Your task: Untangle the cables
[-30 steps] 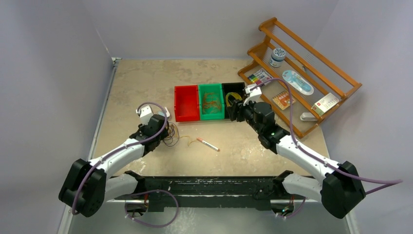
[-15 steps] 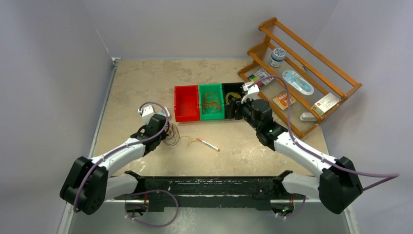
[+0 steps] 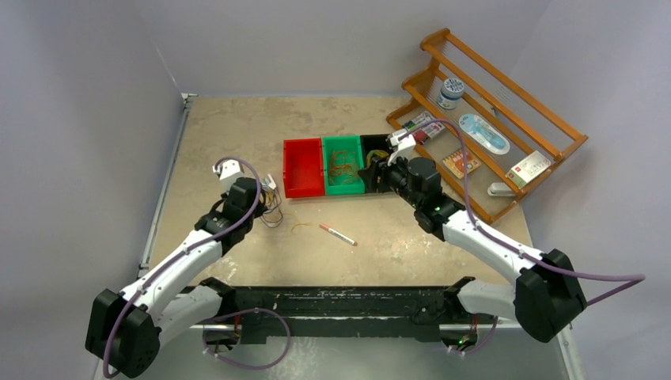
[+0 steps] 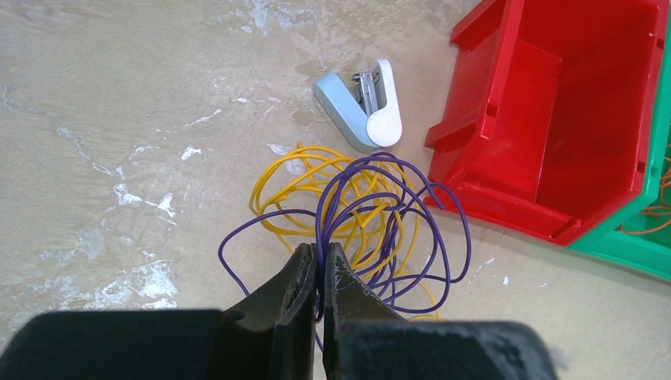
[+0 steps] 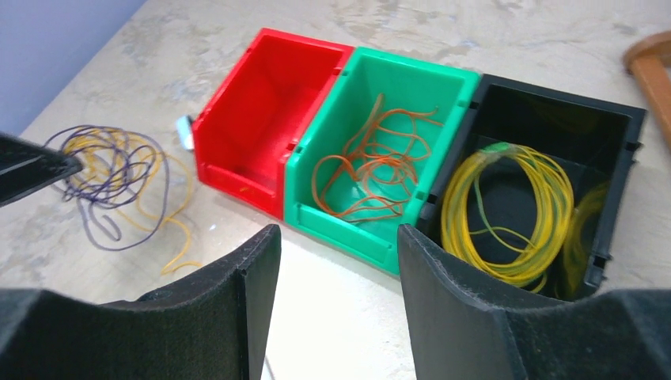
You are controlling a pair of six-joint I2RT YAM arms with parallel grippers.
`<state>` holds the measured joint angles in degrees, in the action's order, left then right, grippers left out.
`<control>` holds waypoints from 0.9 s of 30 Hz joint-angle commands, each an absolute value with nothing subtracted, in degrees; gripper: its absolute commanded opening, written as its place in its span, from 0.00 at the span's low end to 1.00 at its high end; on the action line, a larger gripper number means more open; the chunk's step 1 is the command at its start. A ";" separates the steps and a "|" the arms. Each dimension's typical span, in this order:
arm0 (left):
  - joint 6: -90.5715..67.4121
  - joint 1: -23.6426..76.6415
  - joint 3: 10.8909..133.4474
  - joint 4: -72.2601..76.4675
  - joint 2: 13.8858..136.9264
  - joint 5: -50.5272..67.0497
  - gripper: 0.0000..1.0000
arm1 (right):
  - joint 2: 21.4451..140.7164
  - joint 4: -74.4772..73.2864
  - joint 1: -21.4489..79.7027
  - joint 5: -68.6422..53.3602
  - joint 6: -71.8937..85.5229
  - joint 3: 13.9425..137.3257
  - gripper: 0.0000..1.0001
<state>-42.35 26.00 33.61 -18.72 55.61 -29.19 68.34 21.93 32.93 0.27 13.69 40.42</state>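
Purple wire runs straight into my left gripper point(image 4: 320, 252), whose two dark fingers are pressed together with a purple strand point(image 4: 320, 207) pinched between the tips. That strand belongs to the cables point(image 4: 372, 214), a loose tangle of purple and yellow loops hanging from those fingertips above the pale mottled table point(image 4: 119, 119). Just beyond the tangle sits a small blue-and-white stapler point(image 4: 360, 107), and to the tangle's right, close to its outermost purple loop, is the front corner of the red bin point(image 4: 483, 202). From overhead, the tangle point(image 3: 273, 212) hangs just left of that bin, under my left wrist, with a red-and-white pen point(image 3: 338, 234) lying apart on the table nearer my bases.

My right gripper point(image 5: 339, 237) is spread apart and holds nothing; its two black fingers hang above the place where the green and black bins meet. An orange cable point(image 5: 372, 170) lies in loose loops inside the green bin, and a yellow coil point(image 5: 506, 206) sits in the black bin point(image 5: 554, 99) beside it. From this wrist the purple and yellow tangle point(image 5: 119, 178) is well off to the left, beyond the red bin point(image 5: 237, 158), far from these fingers.
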 commanded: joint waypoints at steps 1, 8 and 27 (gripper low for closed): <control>-39.67 25.69 36.14 -20.37 54.34 -28.74 0.00 | 68.76 27.66 32.88 -10.20 10.77 42.55 0.59; -40.12 25.68 34.97 -18.86 53.77 -27.19 0.00 | 75.02 33.41 33.47 -21.58 15.44 43.74 0.59; -40.92 25.75 36.87 -20.92 50.47 -29.53 0.00 | 102.17 33.40 46.40 -23.20 22.80 54.91 0.59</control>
<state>-40.91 26.00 34.13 -21.82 51.35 -27.90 99.11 30.46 45.56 -20.99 18.28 51.03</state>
